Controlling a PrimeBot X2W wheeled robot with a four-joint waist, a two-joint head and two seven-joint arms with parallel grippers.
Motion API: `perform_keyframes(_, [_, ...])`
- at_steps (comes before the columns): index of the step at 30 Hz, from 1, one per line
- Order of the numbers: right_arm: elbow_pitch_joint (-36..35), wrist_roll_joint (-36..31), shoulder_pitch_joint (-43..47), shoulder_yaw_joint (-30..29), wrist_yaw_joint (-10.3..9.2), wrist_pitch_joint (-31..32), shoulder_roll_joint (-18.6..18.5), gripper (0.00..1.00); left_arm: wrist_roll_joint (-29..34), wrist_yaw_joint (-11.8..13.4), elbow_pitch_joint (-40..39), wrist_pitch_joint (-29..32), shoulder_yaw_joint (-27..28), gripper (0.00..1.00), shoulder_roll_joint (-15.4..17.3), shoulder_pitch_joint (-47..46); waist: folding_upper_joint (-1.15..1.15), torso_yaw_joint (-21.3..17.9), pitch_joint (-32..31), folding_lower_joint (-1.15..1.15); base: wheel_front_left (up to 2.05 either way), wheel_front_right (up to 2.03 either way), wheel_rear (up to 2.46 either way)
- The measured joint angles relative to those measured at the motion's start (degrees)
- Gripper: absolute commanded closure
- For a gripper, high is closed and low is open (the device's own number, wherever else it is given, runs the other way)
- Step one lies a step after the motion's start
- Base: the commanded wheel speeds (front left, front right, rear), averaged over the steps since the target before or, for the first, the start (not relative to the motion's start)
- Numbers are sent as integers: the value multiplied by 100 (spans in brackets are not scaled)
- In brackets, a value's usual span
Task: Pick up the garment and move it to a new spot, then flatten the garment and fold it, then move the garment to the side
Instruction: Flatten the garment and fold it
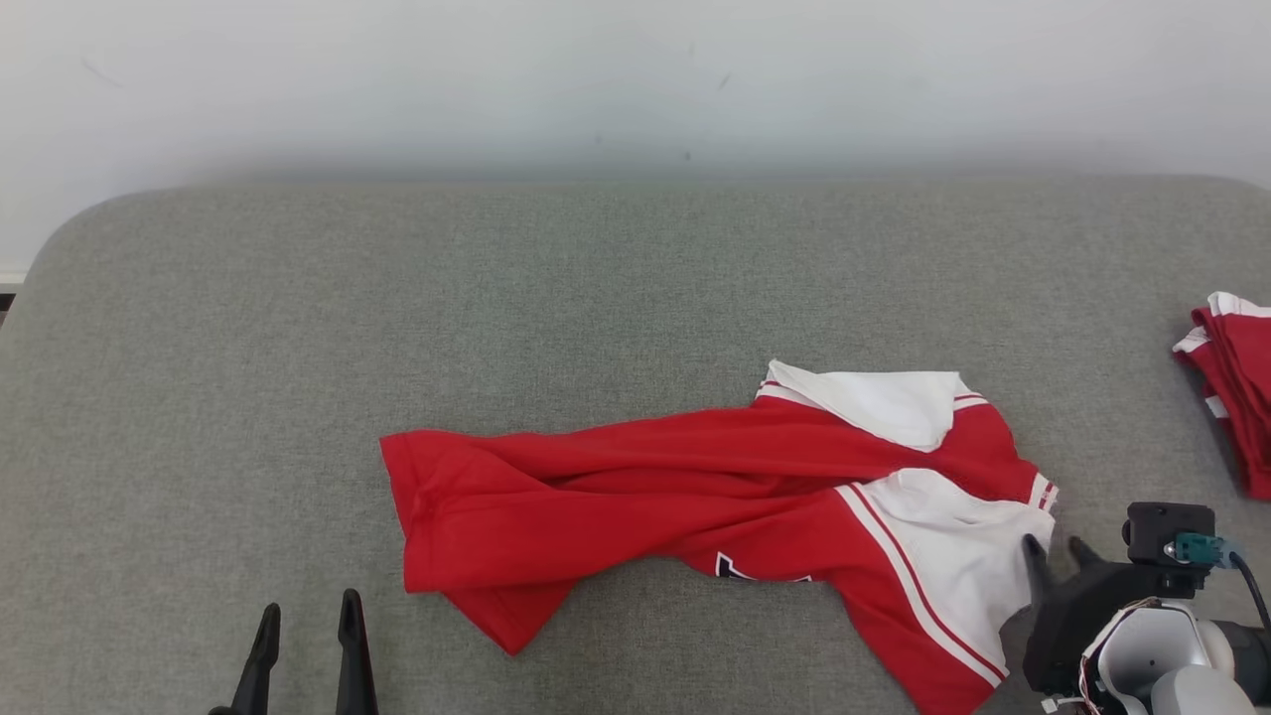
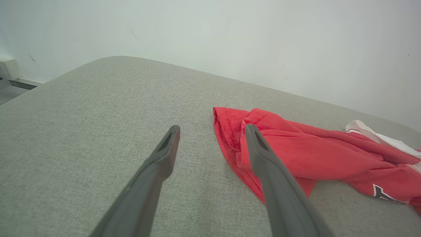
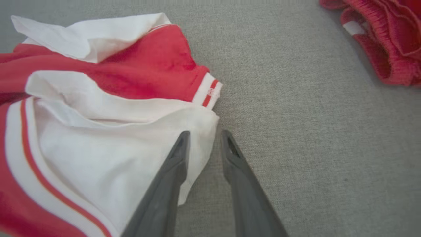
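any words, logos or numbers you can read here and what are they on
No text can be read in full.
Garment: a black-and-white mark at its near edge, mostly tucked under a fold, unreadable.
Other red garment: no print shows.

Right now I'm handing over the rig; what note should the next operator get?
Left gripper: open, holding nothing, above the pad near the red hem of the garment.
Right gripper: jaws slightly apart at the edge of the white sleeve, no grip.
The garment lies twisted and bunched mid-pad. A second red garment lies at the far right.
Done: no flattening or folding shows.
To do: flatten, fold, move aside.
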Motion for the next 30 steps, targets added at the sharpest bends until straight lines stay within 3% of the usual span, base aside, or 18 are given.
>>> perform_keyframes(13, [-802, -10, 800, -300, 0, -742, 211, 0, -79, 98, 45, 0, -13, 0, 0, 8, 0, -13, -252, 0, 0, 0, 0])
perform_keyframes(25, [-1512, -10, 1627, 156, 0, -2551, 367, 0, 144, 155, 8, 0, 69, 0, 0, 261, -1, -175, -690, -1, 0, 0, 0])
perform_keyframes(30, [-1594, -71, 1740, 335, 0, -2924, 390, 0, 292, 142, 30, 0, 126, 0, 0, 325, -1, -292, -793, -1, 0, 0, 0])
